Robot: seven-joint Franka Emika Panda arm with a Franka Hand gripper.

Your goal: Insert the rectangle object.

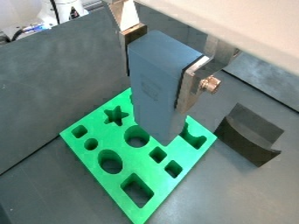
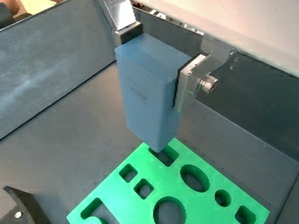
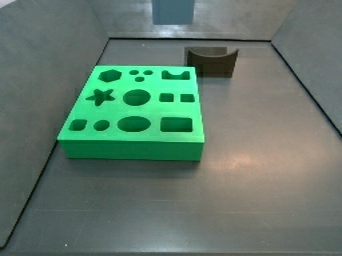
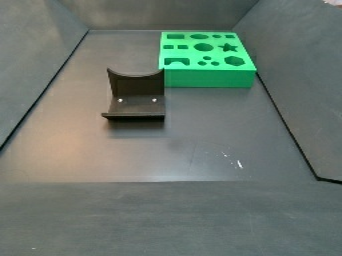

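My gripper (image 1: 162, 59) is shut on the rectangle object (image 1: 158, 83), a tall grey-blue block held upright between the silver fingers (image 1: 193, 83). Both wrist views show this grip (image 2: 158, 54) on the block (image 2: 149, 96). The block hangs above one end of the green board (image 1: 201, 138), which has several shaped holes, and does not touch it. In a wrist view its lower end hangs over the board's (image 2: 111, 194) far edge. In a side view only the block's lower end (image 3: 174, 10) shows, high behind the board (image 3: 134, 145). The gripper is out of both side views.
A dark brown block with a curved notch (image 3: 211, 62) lies on the grey floor beside the board; it also shows in a side view (image 4: 134, 97) and a wrist view (image 1: 251, 133). Dark walls enclose the floor. The board (image 4: 207, 80) lies near one end.
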